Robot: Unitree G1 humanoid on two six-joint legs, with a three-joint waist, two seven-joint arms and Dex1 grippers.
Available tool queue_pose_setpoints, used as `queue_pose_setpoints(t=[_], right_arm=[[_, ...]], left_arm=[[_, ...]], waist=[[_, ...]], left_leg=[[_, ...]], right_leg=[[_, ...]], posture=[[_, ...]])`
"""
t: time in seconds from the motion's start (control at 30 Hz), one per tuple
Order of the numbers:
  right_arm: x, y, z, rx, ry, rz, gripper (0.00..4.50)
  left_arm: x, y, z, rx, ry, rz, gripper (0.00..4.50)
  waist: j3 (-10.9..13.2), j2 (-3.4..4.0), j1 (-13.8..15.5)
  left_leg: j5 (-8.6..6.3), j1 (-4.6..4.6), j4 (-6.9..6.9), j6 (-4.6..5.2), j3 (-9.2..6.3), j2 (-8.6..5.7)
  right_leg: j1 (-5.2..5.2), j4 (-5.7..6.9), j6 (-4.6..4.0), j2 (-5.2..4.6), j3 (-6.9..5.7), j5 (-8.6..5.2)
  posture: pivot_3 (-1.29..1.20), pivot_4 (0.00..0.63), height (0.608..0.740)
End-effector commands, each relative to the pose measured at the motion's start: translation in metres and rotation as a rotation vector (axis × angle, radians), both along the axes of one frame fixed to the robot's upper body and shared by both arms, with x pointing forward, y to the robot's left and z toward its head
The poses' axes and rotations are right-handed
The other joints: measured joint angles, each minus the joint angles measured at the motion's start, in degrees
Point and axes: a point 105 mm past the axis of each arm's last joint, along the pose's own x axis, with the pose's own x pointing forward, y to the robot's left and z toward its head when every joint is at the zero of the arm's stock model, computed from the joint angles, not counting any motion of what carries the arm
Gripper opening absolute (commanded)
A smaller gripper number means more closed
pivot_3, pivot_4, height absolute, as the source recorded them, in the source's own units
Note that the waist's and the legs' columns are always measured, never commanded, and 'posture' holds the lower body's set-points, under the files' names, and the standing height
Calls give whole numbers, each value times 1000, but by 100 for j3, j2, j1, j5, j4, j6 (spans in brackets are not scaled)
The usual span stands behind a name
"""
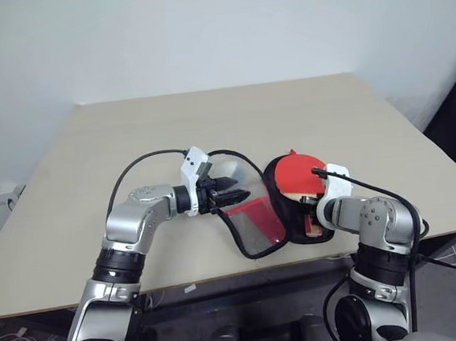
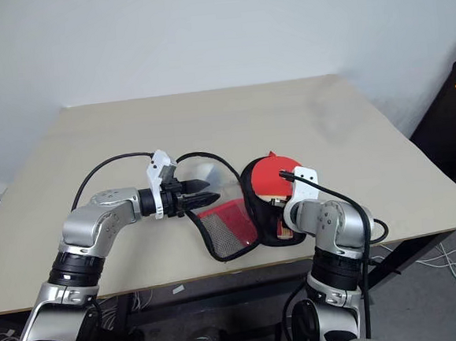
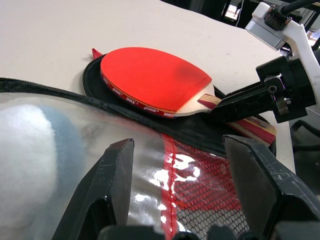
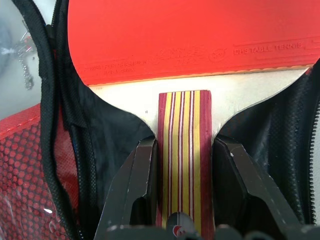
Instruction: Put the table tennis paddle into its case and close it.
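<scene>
Between the two tools: a paddle-shaped soft zip case (image 1: 283,213), black with a red see-through mesh flap, lies open near the front edge of the pale beige counter (image 1: 209,124).
Paddle: the table tennis paddle (image 3: 150,80), a small bat with a red rubber blade and a striped light wooden handle, rests on the black lower half of the case, blade pointing away from the right tool.
Right tool: the right tool (image 4: 184,175) has its two black fingers closed narrowly on either side of the paddle handle, touching it, so it is holding the paddle.
Left tool: the left tool (image 1: 228,192) stands fairly wide, its fingers above the clear window of the mesh flap (image 3: 200,180); it appears to be hovering over the flap, not touching it.
Flap: it lies folded open beside the paddle, leaving the case mouth open just ahead of the left tool.
Done so far: the blade lies on the case, not yet seated inside its outline, with the handle lying along the narrow neck under the right tool.
Still to do: seat the blade, release the handle, fold the flap down over the blade, and run the zip around the black edging.
Progress estimate: roughly halfway, since the case is unzipped.
</scene>
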Motion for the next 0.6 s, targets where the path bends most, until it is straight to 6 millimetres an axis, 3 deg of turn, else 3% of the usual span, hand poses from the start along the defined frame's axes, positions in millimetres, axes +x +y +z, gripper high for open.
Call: queue_pose_setpoints(t=[0.03,0.2,0.43,0.6], right_arm=[[1,6,10,-2,-39,22,1245],[2,17,13,10,-48,56,1245],[3,15,7,-19,-18,55,1245],[3,13,4,-39,-16,55,2774]], left_arm=[[6,-2,16,-12,-62,-8,2989],[6,-1,16,-11,-62,-7,2989],[6,-1,18,-7,-70,-2,2989],[7,0,19,-11,-70,5,2989]], waist=[[0,0,1],[0,0,0],[0,0,1],[0,-1,3]], left_leg=[[0,0,0,0,0,0],[0,0,0,0,0,0],[0,0,-1,0,1,0],[0,0,-1,0,0,0]], right_leg=[[0,0,0,0,0,0],[-1,0,0,0,0,0],[-1,0,0,0,0,0],[0,-1,0,0,0,0]], posture=[[0,0,724],[0,0,724],[0,0,724],[0,0,724]])
